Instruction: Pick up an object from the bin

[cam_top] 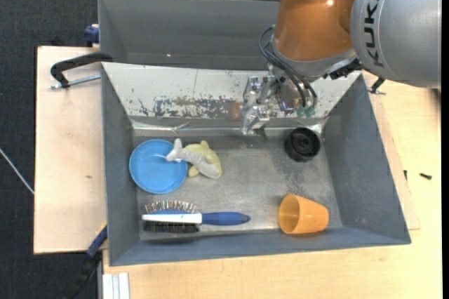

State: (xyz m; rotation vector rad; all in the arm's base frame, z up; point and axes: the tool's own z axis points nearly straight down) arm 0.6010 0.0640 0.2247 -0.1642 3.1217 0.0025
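Observation:
My gripper [257, 116] hangs under the orange cover near the bin's back wall, right of centre. Its metal fingers point down above the bin floor with nothing visible between them. A small black round cap [302, 143] lies just to the right of the fingertips, on the floor by the back wall. An orange plastic cup [302, 215] lies on its side at the front right, well below the gripper.
At the left lies a blue round lid [156, 165] with a yellowish-white plush toy [198, 158] leaning on its right edge. A hairbrush [191, 218] with a blue handle lies along the front wall. The arm and orange cover overhang the bin's back right.

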